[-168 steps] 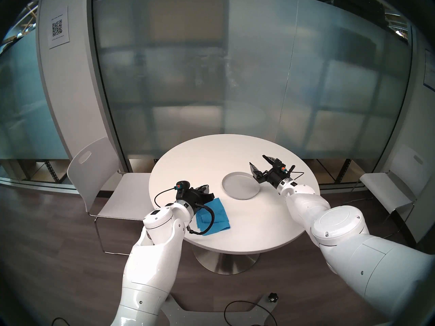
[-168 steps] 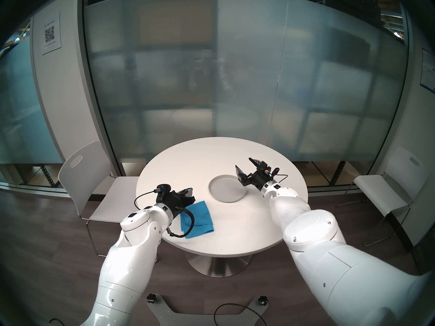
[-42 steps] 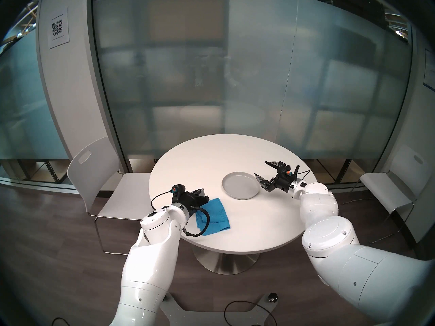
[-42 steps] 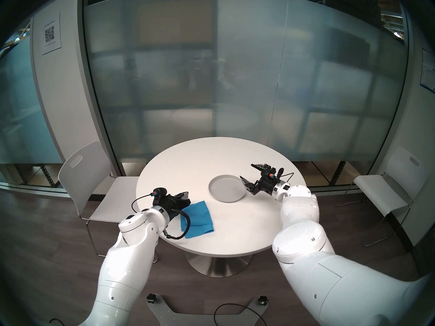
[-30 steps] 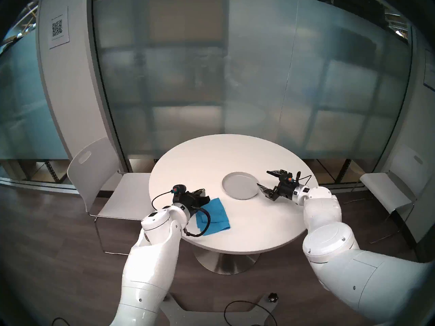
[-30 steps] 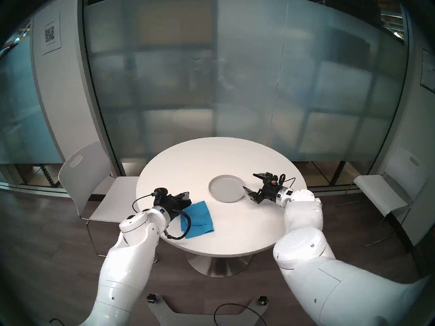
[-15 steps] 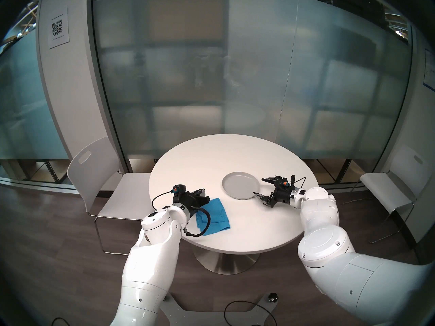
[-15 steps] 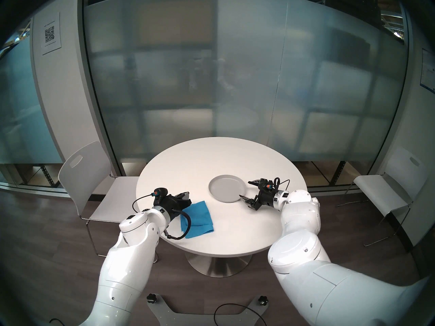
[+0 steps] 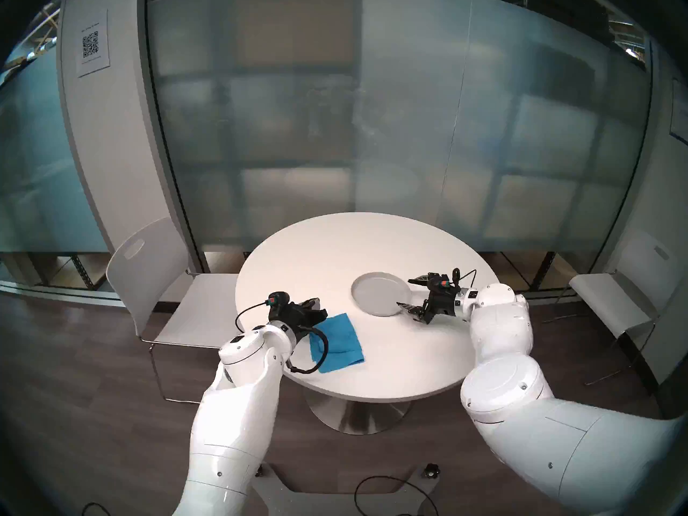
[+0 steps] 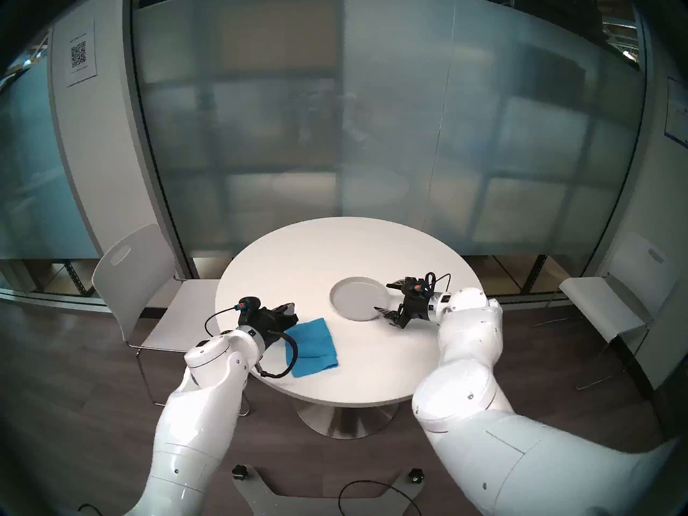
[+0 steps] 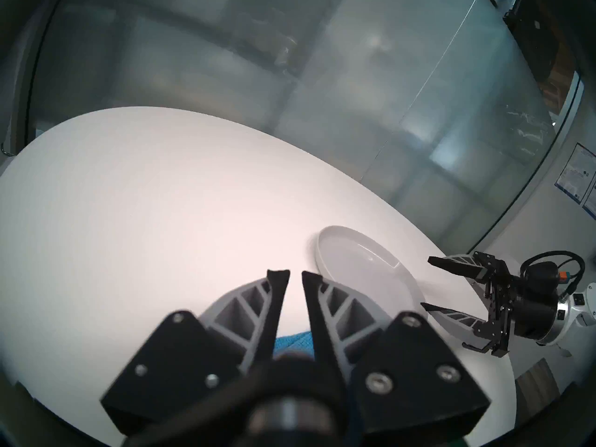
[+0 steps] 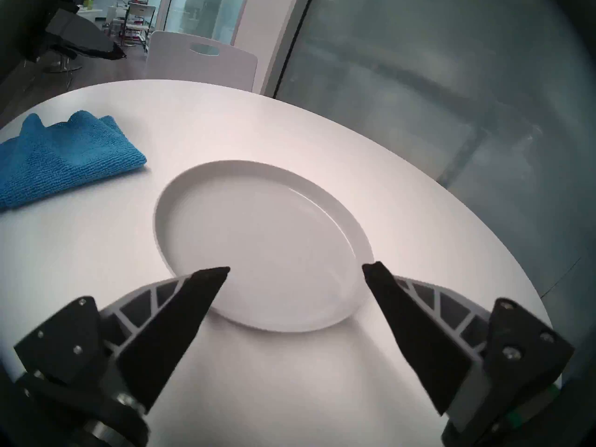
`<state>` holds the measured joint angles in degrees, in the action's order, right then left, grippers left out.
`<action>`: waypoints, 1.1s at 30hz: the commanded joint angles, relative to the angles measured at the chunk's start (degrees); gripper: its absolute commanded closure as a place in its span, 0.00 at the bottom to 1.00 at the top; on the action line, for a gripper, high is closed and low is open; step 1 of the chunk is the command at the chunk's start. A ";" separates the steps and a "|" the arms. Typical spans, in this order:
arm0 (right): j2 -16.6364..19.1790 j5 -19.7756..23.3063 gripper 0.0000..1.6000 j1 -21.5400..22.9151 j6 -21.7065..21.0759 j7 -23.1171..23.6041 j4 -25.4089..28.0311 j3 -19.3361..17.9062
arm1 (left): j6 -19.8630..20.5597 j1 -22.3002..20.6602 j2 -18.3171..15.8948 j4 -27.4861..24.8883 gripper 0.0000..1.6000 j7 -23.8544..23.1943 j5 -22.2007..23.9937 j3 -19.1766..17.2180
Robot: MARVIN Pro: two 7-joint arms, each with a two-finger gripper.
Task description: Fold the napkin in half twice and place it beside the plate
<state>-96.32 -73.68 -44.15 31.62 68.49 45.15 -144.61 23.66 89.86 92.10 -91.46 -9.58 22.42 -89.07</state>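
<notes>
The blue napkin (image 9: 340, 340) lies folded on the near left of the round white table (image 9: 335, 251); it also shows in the right wrist view (image 12: 64, 156). The light-grey plate (image 9: 376, 292) sits right of centre, a gap away from the napkin. My left gripper (image 9: 314, 303) hovers at the napkin's far left corner, fingers nearly together and empty (image 11: 295, 273). My right gripper (image 9: 404, 292) is wide open and empty, its fingers straddling the plate's (image 12: 258, 236) near right rim, low over the table.
A white chair (image 9: 149, 273) stands left of the table and another (image 9: 610, 303) at the right. A frosted glass wall runs behind. The table's far half and near right (image 9: 402, 355) are bare. Cables lie on the floor by my base.
My right gripper has come down and nearer, from above the plate's far right rim to its right rim, staying open. My left gripper drew back slightly to the left. The napkin has not moved.
</notes>
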 commanded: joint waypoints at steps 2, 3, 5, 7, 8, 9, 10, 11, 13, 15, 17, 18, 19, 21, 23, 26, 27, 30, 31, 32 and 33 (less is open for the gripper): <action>-3.90 -0.32 0.00 3.43 -0.66 1.48 3.27 2.38 | -0.40 -0.82 -0.08 -1.24 0.53 -0.09 0.12 -0.60; -4.21 -0.44 0.00 3.48 -0.78 1.70 3.48 2.58 | -0.40 -0.83 -0.09 -1.25 0.53 -0.09 0.12 -0.70; -5.03 -0.77 0.00 3.63 -1.09 2.29 4.09 3.13 | -0.41 -0.87 -0.10 -1.28 0.53 -0.11 0.12 -0.97; -5.87 -1.11 0.00 3.70 -1.46 2.91 4.76 3.68 | -0.41 -0.93 -0.10 -1.31 0.53 -0.12 0.12 -1.25; -6.27 -1.29 0.00 3.74 -1.66 3.22 5.08 3.94 | -0.41 -0.95 -0.09 -1.32 0.53 -0.13 0.12 -1.37; -6.56 -1.43 0.06 3.75 -1.77 3.44 5.29 4.14 | -0.41 -0.97 -0.09 -1.33 0.53 -0.14 0.12 -1.46; -7.05 -1.67 0.21 3.81 -2.02 3.84 5.76 4.47 | -0.41 -1.00 -0.08 -1.34 0.53 -0.16 0.12 -1.61; -7.42 -1.90 0.24 3.79 -2.22 4.20 6.05 4.73 | -0.41 -1.03 -0.06 -1.35 0.53 -0.17 0.12 -1.72; -7.95 -2.23 0.34 3.68 -2.53 4.69 6.54 5.08 | -0.41 -1.09 -0.04 -1.36 0.53 -0.19 0.12 -1.88; -8.56 -2.73 0.39 3.56 -2.91 5.34 7.29 5.57 | -0.41 -1.14 -0.01 -1.37 0.53 -0.22 0.13 -2.08; -9.23 -3.23 0.42 3.46 -3.40 6.08 8.13 6.07 | -0.40 -1.19 0.02 -1.39 0.53 -0.26 0.13 -2.28; -9.44 -3.43 0.43 3.41 -3.58 6.34 8.44 6.23 | -0.40 -1.21 0.03 -1.39 0.53 -0.27 0.13 -2.34; -9.71 -3.75 0.44 3.32 -3.80 6.70 8.91 6.46 | -0.40 -1.24 0.05 -1.39 0.53 -0.29 0.13 -2.43; -10.18 -4.28 0.47 3.16 -4.20 7.30 9.65 6.81 | -0.39 -1.30 0.08 -1.40 0.53 -0.33 0.13 -2.55; -10.76 -5.01 0.50 2.93 -4.72 8.07 10.62 7.22 | -0.39 -1.38 0.11 -1.43 0.53 -0.39 0.13 -2.70; -11.49 -6.10 0.51 2.53 -5.43 9.07 12.00 7.73 | -0.40 -1.47 0.16 -1.49 0.53 -0.47 0.13 -2.90; -11.74 -6.48 0.52 2.41 -5.68 9.42 12.47 7.88 | -0.40 -1.51 0.17 -1.52 0.53 -0.49 0.13 -2.96; -12.41 -7.56 0.53 2.07 -6.38 10.41 13.97 8.31 | -0.41 -1.57 0.18 -1.59 0.53 -0.55 0.12 -3.16; -12.41 -7.56 0.53 2.07 -6.38 10.41 13.97 8.31 | -0.41 -1.57 0.18 -1.59 0.53 -0.55 0.12 -3.16; -12.90 -8.39 0.53 1.88 -6.88 11.10 15.12 8.62 | -0.41 -1.60 0.18 -1.63 0.53 -0.59 0.12 -3.31; -13.14 -8.80 0.54 1.75 -7.14 11.47 15.72 8.77 | -0.41 -1.61 0.19 -1.64 0.53 -0.61 0.12 -3.38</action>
<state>-106.92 -81.34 -42.53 25.79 78.30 56.85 -137.29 23.64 89.15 92.21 -91.61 -9.97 22.42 -92.48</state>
